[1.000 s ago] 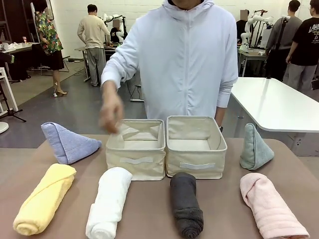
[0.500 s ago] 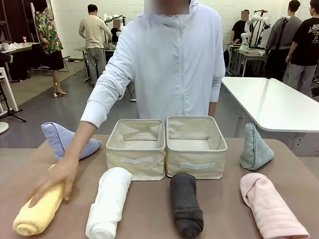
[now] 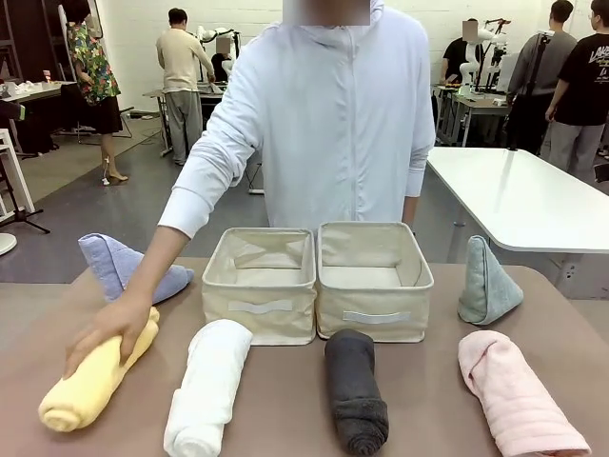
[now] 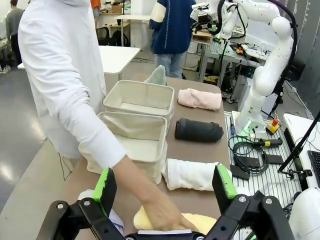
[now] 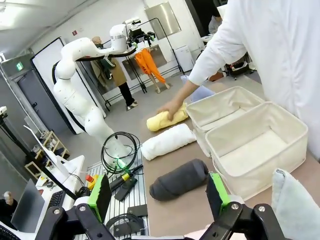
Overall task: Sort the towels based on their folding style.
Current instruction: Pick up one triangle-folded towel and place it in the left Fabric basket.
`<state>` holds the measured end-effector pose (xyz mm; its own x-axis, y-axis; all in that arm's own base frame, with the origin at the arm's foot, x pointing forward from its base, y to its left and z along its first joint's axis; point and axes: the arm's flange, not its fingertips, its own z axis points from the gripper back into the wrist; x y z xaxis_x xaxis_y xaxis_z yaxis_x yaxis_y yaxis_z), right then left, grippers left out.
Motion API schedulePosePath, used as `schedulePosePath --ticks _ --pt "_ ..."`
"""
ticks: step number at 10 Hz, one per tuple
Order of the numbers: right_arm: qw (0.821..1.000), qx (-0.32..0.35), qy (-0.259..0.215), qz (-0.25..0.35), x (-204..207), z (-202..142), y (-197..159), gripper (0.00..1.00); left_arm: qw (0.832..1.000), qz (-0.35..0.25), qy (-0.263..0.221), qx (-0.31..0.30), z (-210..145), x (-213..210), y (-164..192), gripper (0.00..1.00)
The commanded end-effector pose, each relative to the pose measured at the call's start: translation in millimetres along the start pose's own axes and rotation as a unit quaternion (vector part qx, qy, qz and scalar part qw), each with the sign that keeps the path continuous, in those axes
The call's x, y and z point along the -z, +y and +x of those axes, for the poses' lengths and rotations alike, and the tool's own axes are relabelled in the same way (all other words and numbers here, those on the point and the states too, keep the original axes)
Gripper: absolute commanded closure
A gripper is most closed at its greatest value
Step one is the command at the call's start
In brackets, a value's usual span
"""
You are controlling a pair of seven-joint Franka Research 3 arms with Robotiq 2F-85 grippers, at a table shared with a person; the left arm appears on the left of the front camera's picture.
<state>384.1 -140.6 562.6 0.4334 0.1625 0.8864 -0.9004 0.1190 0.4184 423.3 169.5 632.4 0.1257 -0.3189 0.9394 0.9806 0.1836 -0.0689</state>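
Left wrist view: yellow towel lies low between the spread fingers.

Left gripper: jaws spread wide, green pads facing each other, holding nothing. Right gripper: likewise spread wide, holding nothing. Right arm, seen from the left wrist: rising from its base, folded at the elbow. Left arm, seen from the right wrist: same upright, folded pose. Person's hand: palm down, fingers curled, at the end of an outstretched white-sleeved arm reaching toward the robot's left.
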Motion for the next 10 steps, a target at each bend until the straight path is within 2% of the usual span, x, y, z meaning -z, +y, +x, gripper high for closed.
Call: schedulePosePath --ticks 1,7,8,9,10 --pt "1.000 -0.008 -0.015 0.007 0 3 -2 0.00 1.000 -0.001 -0.010 -0.005 3 -1 -1 0.00" --pt "1.000 -0.008 -0.015 0.007 0 3 -2 0.00 1.000 0.000 0.000 0.000 0 0 0 0.00" --pt "1.000 -0.008 -0.015 0.007 0 3 -2 0.00 0.997 0.025 0.073 0.007 -1 10 2 0.00" --pt "1.000 -0.008 -0.015 0.007 0 3 -2 0.00 0.982 0.079 0.172 0.015 0 24 1 0.00" --pt "1.000 -0.008 -0.015 0.007 0 3 -2 0.00 0.951 0.107 0.290 0.015 -2 48 1 0.00"
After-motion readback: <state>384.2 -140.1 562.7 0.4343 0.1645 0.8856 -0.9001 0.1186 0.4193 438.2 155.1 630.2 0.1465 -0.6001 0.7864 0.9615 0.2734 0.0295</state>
